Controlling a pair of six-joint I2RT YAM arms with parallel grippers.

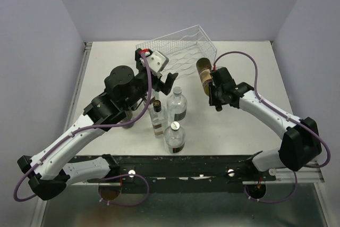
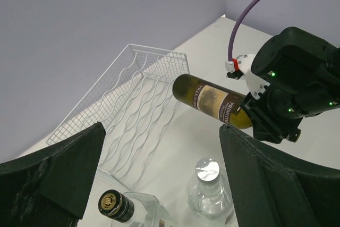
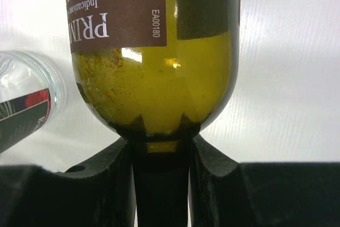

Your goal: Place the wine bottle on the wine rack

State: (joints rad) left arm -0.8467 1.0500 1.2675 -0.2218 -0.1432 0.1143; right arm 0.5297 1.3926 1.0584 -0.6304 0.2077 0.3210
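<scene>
The right end effector (image 3: 160, 155) pinches the neck of the wine bottle (image 2: 210, 101). The bottle is horizontal above the tabletop (image 1: 239, 126), its base just beside the wine rack (image 1: 180, 46). The left end effector (image 1: 167, 78) is spread wide, holding nothing.

Bright, even overhead light, all views sharp; soft faint shadows on the white counter (image 1: 228, 126). Small glare spot on the wine bottle (image 3: 159, 78) glass in right wrist view, foreground underexposed.
</scene>
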